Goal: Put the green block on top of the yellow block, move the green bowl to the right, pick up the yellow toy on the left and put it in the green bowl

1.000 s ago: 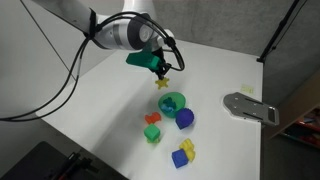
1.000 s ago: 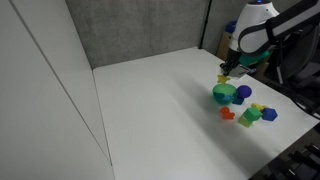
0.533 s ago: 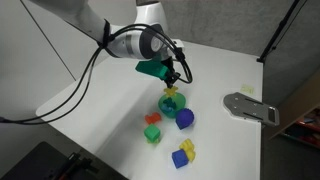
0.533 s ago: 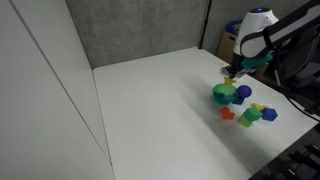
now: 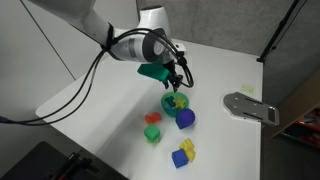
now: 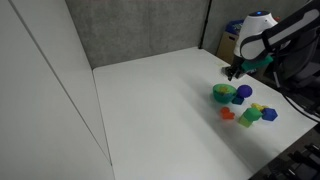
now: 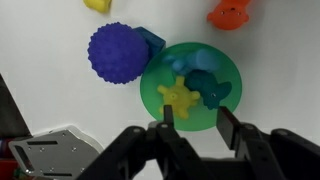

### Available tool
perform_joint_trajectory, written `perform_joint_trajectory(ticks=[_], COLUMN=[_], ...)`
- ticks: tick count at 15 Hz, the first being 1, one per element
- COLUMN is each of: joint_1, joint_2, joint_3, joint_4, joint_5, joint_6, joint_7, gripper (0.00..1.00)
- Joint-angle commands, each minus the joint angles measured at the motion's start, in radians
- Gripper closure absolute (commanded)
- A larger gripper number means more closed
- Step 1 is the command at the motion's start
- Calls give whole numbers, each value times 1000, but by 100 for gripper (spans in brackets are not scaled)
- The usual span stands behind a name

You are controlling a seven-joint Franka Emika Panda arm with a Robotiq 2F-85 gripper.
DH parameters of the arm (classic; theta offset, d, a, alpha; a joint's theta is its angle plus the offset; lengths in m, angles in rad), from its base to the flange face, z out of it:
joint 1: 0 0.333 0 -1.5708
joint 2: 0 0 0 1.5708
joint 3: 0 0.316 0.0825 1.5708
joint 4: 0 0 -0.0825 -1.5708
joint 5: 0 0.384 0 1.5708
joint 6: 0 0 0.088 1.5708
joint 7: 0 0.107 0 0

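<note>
gripper (image 7: 197,122) above green bowl (image 7: 160,75), jaws parted, nothing between them; yellow toy (image 7: 178,96) lies inside bowl, near its middle, beside darker teal shape (image 7: 208,86) on its right; blue spiky ball (image 7: 117,53) against bowl rim at upper left in wrist view; in both exterior views bowl stands on white table (image 5: 105,105) among small coloured blocks (image 5: 184,153)

green bowl (image 7: 190,62): teal, round, upright, mid-table. yellow toy (image 7: 178,95): star-shaped, lying inside the bowl. green block (image 5: 153,130) stacked on another green piece (image 5: 152,139), nearer the table's front edge; too small to separate the layers.
</note>
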Motion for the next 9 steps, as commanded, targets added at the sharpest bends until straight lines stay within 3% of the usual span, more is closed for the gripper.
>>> perform_joint_trajectory(ticks=[1, 4, 9], joint_1=[-7, -20, -69], joint_2=[-49, -76, -119], joint_3=[37, 80, 176], joint_4=[-39, -68, -116], joint_5=[1, 25, 128], joint_6=[-6, -15, -68], joint_7=[-18, -52, -198], gripper=[20, 0, 0])
